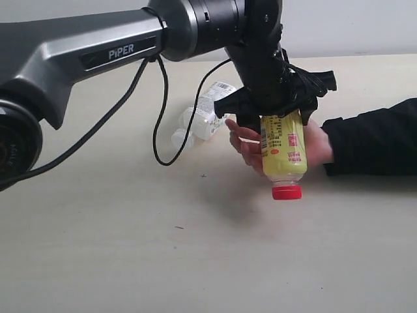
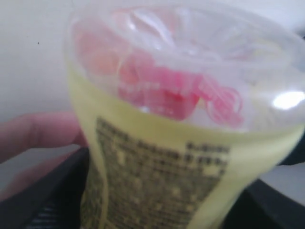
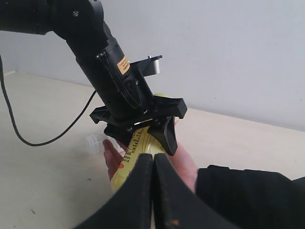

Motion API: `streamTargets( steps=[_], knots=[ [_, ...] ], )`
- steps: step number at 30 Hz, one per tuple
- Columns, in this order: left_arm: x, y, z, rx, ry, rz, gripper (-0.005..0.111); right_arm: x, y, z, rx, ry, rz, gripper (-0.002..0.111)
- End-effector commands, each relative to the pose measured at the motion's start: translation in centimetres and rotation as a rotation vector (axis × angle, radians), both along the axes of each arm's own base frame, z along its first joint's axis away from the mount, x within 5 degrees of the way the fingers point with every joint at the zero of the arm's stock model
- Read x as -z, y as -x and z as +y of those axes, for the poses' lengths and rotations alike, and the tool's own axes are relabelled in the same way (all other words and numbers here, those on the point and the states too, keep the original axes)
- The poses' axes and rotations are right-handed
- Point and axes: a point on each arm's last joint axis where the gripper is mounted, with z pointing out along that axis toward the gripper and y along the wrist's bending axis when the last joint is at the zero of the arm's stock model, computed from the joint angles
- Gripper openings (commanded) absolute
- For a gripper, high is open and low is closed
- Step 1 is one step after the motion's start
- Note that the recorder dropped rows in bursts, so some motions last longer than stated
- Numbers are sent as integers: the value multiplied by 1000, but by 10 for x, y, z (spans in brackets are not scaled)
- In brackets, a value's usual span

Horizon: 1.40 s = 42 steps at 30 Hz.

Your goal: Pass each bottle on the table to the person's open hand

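One worktop [image 1: 98, 261]: pale wood-grain, carrying everything below.
Left tool [image 1: 279, 120]: clamped across the base end of the yellow bottle, hanging it just above the worktop.
Right tool [image 3: 153, 191]: pressed together and empty, held back from the handover.
Black sleeve [image 1: 371, 140]: reaches in from the right side of the exterior view.
Person's open hand [image 1: 246, 145]: palm up, directly behind and under the hanging bottle; whether they touch cannot be told.
Whitish bottle [image 1: 203, 120]: one lying on its side on the worktop just beyond the hand, not yet delivered.
Yellow bottle [image 1: 283, 153]: cap down, body across the palm, lower end past the hand's near edge.
Red cap [image 1: 287, 192]: hangs clear of the palm, near the worktop.
Risk, drop: releasing before the palm bears the weight would likely send the bottle cap-first onto the worktop, since much of it overhangs the hand.
Risk, pinch: the person's fingers lie close beside the clamp, so opening or lowering carelessly could catch them.
Risk, knock: pulling away low could nudge the whitish bottle into rolling.
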Motion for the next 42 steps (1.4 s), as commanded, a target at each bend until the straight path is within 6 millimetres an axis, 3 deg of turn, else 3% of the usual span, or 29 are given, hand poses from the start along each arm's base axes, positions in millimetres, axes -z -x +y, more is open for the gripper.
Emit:
streamTargets(
  steps=[1,3,11,28,30,32,34,39,42],
  knots=[
    [-5,-1,2,0,4,-4,0,0,0,0,2,-3,-5,0],
    [-4,-1,2,0,1,-1,4,0,0,0,2,-3,-5,0],
    [-2,-6,17,-45,-32,71,40,0,0,0,2,-3,-5,0],
    [-2,-9,19,-53,-25,69,40,0,0,0,2,-3,-5,0],
    [-2,-8,19,-50,-23,72,44,0,0,0,2,-3,-5,0],
    [-2,-8,19,-28,-24,67,58,0,0,0,2,-3,-5,0],
    [-2,-8,19,-29,-24,68,64,0,0,0,2,-3,-5,0],
    [-2,-8,19,-20,-26,65,65,0,0,0,2,-3,-5,0],
    [-2,-7,18,-4,-30,59,72,0,0,0,2,-3,-5,0]
  ],
)
